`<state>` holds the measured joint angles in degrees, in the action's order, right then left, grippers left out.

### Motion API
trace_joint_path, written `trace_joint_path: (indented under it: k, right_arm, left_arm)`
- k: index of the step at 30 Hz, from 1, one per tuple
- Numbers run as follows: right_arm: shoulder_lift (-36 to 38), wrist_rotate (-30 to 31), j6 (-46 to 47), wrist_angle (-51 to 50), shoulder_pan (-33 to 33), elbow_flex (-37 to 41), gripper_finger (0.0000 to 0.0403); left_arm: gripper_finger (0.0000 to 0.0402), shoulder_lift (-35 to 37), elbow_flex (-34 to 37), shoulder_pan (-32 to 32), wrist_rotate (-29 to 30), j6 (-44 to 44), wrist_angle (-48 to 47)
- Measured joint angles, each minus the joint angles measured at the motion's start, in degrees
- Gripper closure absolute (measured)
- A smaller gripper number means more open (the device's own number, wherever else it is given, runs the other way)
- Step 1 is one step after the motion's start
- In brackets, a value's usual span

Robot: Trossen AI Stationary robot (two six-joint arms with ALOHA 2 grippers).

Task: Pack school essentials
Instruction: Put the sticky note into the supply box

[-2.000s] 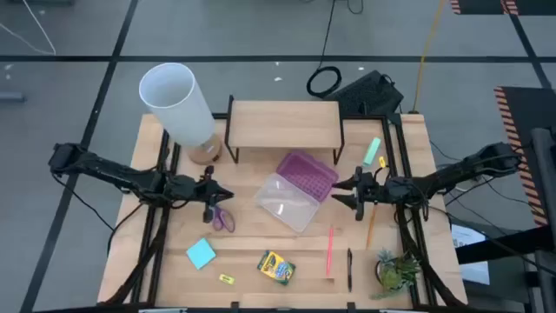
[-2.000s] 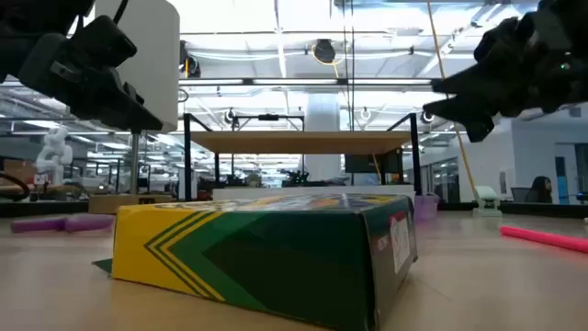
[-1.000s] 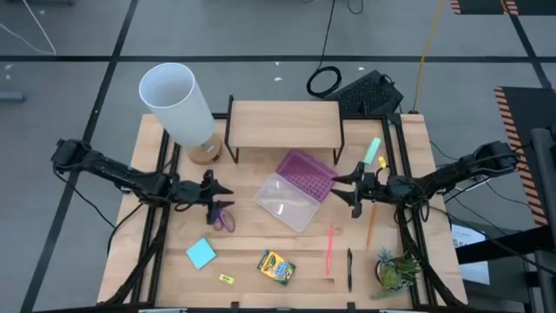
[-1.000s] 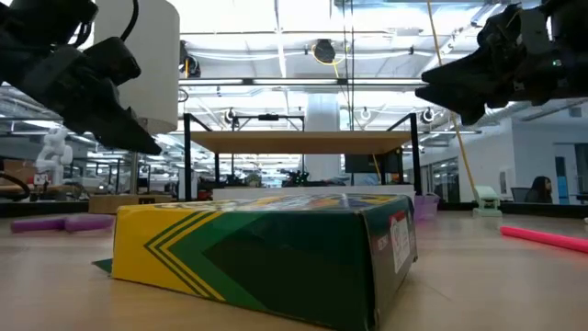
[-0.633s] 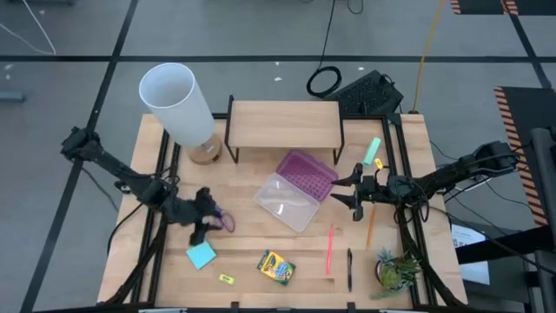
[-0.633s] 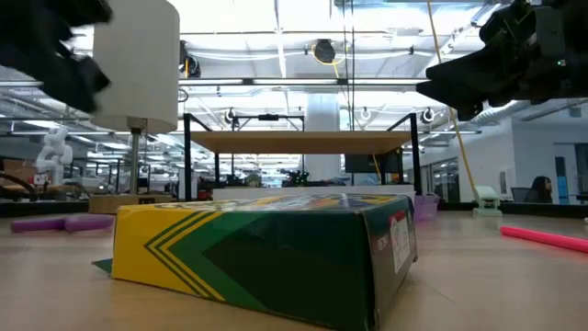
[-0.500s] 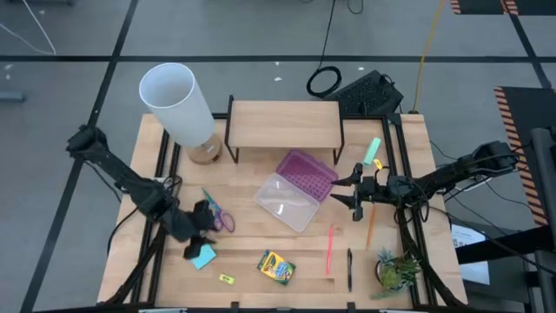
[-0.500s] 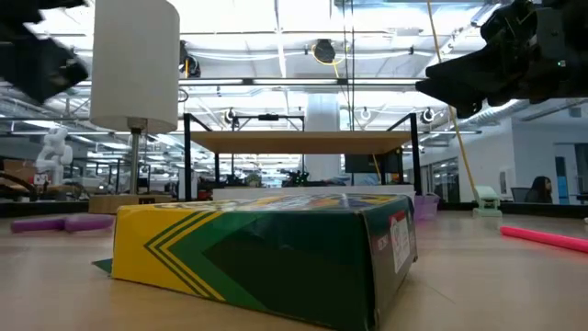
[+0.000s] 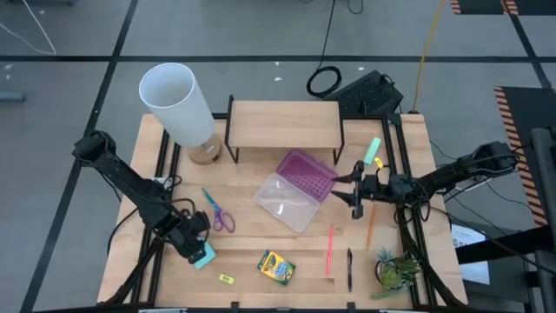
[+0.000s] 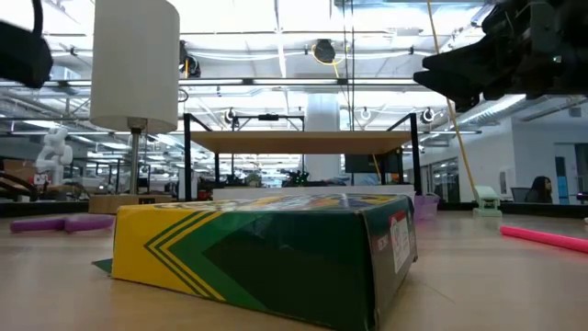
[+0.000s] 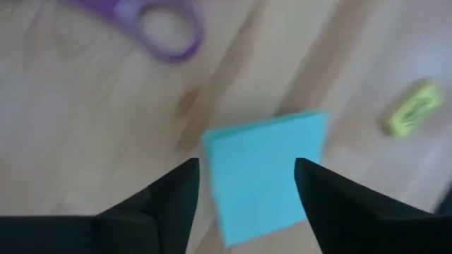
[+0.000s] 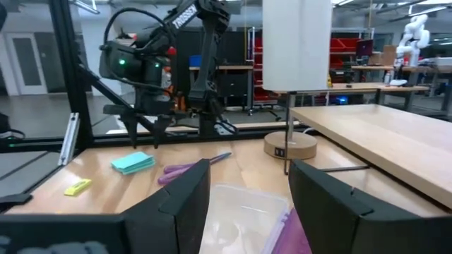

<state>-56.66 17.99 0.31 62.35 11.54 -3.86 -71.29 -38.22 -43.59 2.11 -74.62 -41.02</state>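
From above, your left pincer (image 9: 195, 249) is down over the blue sticky-note pad (image 9: 203, 254) at the near left of the surface (image 9: 261, 230), its fingers released and straddling the pad. The purple-handled scissors (image 9: 217, 213) lie just beyond it, toward the middle. Your yellow-green crayon box (image 9: 275, 266) sits near the front edge, with the tiny yellow piece (image 9: 226, 279) to its left. The pink pen (image 9: 329, 250), black pen (image 9: 349, 269) and orange pencil (image 9: 370, 228) lie on the right side. Your right pincer (image 9: 354, 193) hangs beside the clear case (image 9: 287, 202), whose purple lid (image 9: 307, 174) is swung open, with its fingers spread. The potted plant (image 9: 395, 269) stands at the near right corner, and the white lamp (image 9: 178, 105) at the far left.

From surface height, the crayon box (image 10: 266, 253) fills the foreground. You can see the right pincer (image 10: 441, 75) raised at upper right and the pink pen (image 10: 544, 239) lying at the right edge.

Through your left wrist camera, the two dark fingers (image 11: 169, 197) are parted on either side of the sticky-note pad (image 11: 265, 169); whether they touch it you cannot tell. A scissor handle (image 11: 155, 25) and the yellow piece (image 11: 413, 109) lie beyond.

Through your right wrist camera, the fingers (image 12: 183, 190) stand apart over the clear case (image 12: 244, 208), and across the surface you see the left pincer (image 12: 141, 127) above the pad (image 12: 133, 162).
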Motion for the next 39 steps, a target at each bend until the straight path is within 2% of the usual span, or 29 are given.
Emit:
trace_joint_path:
  k: [5, 14, 19, 26, 29, 39]
  right_arm:
    - [0.00, -0.03, 0.03, -0.06, -0.76, 0.00, 0.0218]
    - [-0.02, -0.08, 0.49, -1.00, -0.73, 0.00, 0.0218]
    - [-0.02, -0.08, 0.49, -0.98, -0.73, 0.00, 0.0218]
    - [-0.02, -0.12, 0.49, -0.96, -0.73, 0.00, 0.0218]
    - [-0.02, -0.12, 0.51, -0.95, -0.73, 0.00, 0.0218]
    - [-0.02, -0.16, 0.61, -2.19, -0.69, 0.00, 0.0218]
  left_arm:
    - [0.0136, 0.02, 1.50, 0.00, -1.07, -2.19, 2.09]
    - [0.0133, 0.02, 4.40, 0.00, -2.53, -9.28, 3.58]
    - [0.0133, 0.02, 6.65, 0.00, -2.22, -8.49, 8.65]
    - [0.0133, 0.23, 10.07, 0.00, -1.00, -7.54, 10.80]
    - [0.0149, 0.20, 10.39, -0.02, -0.93, -5.03, 11.69]
    - [0.0249, -0.02, 10.62, -0.04, 1.17, 1.33, 18.46]
